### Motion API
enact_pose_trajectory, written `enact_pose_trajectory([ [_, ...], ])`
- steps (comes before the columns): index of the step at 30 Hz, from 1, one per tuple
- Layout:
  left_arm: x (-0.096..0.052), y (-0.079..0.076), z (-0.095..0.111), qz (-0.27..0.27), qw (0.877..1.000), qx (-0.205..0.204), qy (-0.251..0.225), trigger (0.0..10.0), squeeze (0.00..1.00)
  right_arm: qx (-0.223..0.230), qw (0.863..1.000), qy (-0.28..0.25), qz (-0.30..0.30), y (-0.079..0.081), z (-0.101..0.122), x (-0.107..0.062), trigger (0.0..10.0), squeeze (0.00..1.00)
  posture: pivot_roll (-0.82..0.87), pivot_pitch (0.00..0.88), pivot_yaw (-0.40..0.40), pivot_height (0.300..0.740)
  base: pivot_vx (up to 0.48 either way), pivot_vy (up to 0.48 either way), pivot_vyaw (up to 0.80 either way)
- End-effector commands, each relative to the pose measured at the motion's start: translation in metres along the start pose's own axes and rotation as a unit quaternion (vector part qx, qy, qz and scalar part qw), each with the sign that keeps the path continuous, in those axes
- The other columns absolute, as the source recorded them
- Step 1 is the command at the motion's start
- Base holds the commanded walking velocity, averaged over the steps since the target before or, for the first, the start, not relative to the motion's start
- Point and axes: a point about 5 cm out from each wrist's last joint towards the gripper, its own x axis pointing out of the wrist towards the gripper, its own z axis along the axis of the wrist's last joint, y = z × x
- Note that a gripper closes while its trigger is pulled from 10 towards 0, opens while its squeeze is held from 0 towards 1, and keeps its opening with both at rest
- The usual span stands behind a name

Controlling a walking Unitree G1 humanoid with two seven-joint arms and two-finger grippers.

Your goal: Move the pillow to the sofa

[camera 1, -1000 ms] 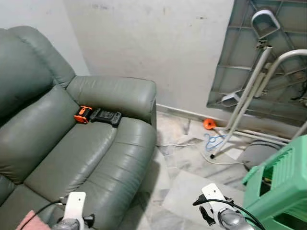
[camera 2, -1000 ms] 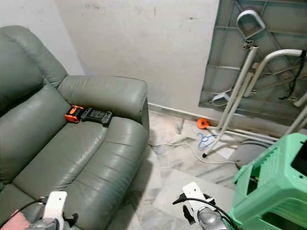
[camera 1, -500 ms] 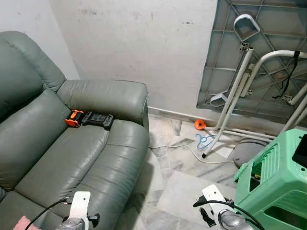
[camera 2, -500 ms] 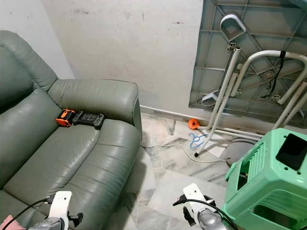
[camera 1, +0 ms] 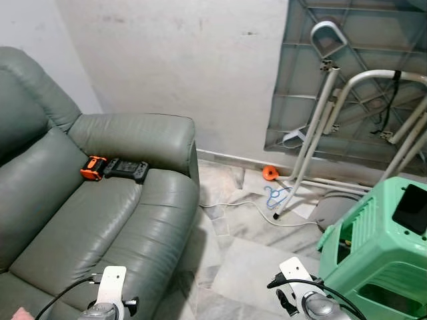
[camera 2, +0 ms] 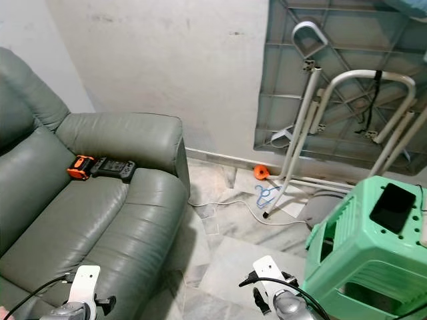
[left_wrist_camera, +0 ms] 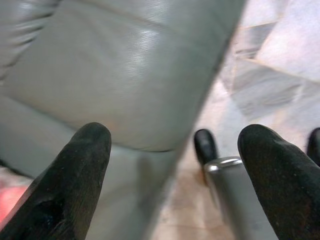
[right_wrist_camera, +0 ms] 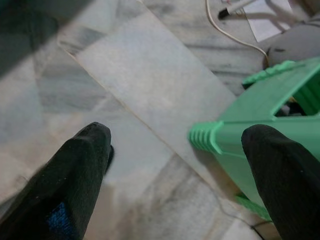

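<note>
The grey-green leather sofa (camera 1: 100,213) takes up the left, its arm (camera 1: 133,133) toward the wall. A small pink patch (camera 1: 13,313) at the bottom left corner may be the pillow; the left wrist view also has a pink blur (left_wrist_camera: 10,200) at its edge. My left gripper (left_wrist_camera: 175,145) hangs open over the sofa's front edge, nothing between its fingers. My right gripper (right_wrist_camera: 175,145) hangs open over the marble floor (right_wrist_camera: 150,85), beside the green stool's foot (right_wrist_camera: 240,130). Both wrists, left (camera 1: 107,297) and right (camera 1: 300,293), are low in the eye views.
An orange and black game controller (camera 1: 115,169) lies on the sofa seat by the arm. A green plastic stool (camera 1: 380,247) with a black phone (camera 1: 411,208) on top stands at the right. A folded table (camera 1: 353,73) leans on the wall; an orange object (camera 1: 269,173), blue hanger (camera 1: 273,195) and white cable lie below.
The camera has swung to the right: the sofa slid left, the green stool came further into view, and the pink patch nearly left the bottom corner. Both arms hang as before.
</note>
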Motion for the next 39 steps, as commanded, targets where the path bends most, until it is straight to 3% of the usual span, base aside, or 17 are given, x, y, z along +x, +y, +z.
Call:
enact_pose_trajectory([
  [1, 0.000, 0.005, -0.001, 0.008, 1.000, -0.003, 0.003, 10.0, 0.00, 0.002, 1.000, -0.001, 0.005, 0.004, 0.002, 0.001, 10.0, 0.00, -0.13, 0.000, 0.081, 0.740, 0.000, -0.405, 0.00],
  [11, -0.001, 0.011, -0.004, 0.011, 1.000, -0.006, 0.006, 10.0, 0.00, 0.003, 1.000, 0.000, 0.004, 0.003, 0.000, 0.000, 10.0, 0.00, -0.13, 0.000, 0.081, 0.740, 0.000, -0.394, 0.00],
  [21, 0.000, -0.003, -0.005, 0.005, 1.000, -0.008, 0.007, 10.0, 0.00, 0.002, 1.000, -0.002, 0.003, 0.003, 0.004, 0.001, 10.0, 0.00, -0.13, 0.000, 0.080, 0.740, 0.000, -0.279, 0.00],
  [25, -0.001, 0.007, -0.007, 0.011, 1.000, -0.014, 0.007, 10.0, 0.00, 0.002, 1.000, -0.001, 0.003, 0.003, 0.002, 0.001, 10.0, 0.00, -0.13, 0.000, 0.080, 0.740, 0.000, 0.000, 0.00],
  [27, -0.003, 0.021, -0.008, 0.018, 1.000, -0.016, 0.009, 10.0, 0.00, 0.002, 1.000, 0.001, 0.003, 0.003, 0.001, 0.000, 10.0, 0.00, -0.13, 0.000, 0.080, 0.740, 0.000, 0.000, 0.00],
  [32, -0.005, 0.031, -0.011, 0.023, 1.000, -0.016, 0.012, 10.0, 0.00, 0.001, 1.000, 0.003, 0.004, 0.004, -0.001, 0.000, 10.0, 0.00, -0.13, 0.000, 0.081, 0.740, 0.000, 0.000, 0.00],
  [35, -0.005, 0.031, -0.011, 0.023, 1.000, -0.017, 0.012, 10.0, 0.00, 0.001, 1.000, 0.004, 0.004, 0.004, -0.001, 0.000, 10.0, 0.00, -0.13, 0.000, 0.081, 0.740, 0.000, 0.000, 0.00],
  [37, -0.003, 0.024, -0.007, 0.019, 1.000, -0.016, 0.009, 10.0, 0.00, 0.000, 1.000, 0.005, 0.005, 0.004, -0.001, 0.000, 10.0, 0.00, -0.13, 0.000, 0.081, 0.740, 0.000, 0.000, 0.00],
  [38, -0.001, 0.011, -0.003, 0.011, 1.000, -0.017, 0.006, 10.0, 0.00, 0.000, 1.000, 0.005, 0.005, 0.004, -0.001, 0.000, 10.0, 0.00, -0.13, 0.000, 0.081, 0.740, 0.000, 0.000, 0.00],
  [39, -0.001, 0.011, -0.003, 0.011, 1.000, -0.017, 0.006, 10.0, 0.00, 0.000, 1.000, 0.005, 0.005, 0.004, -0.001, 0.000, 10.0, 0.00, -0.13, 0.000, 0.081, 0.740, 0.000, 0.000, 0.00],
])
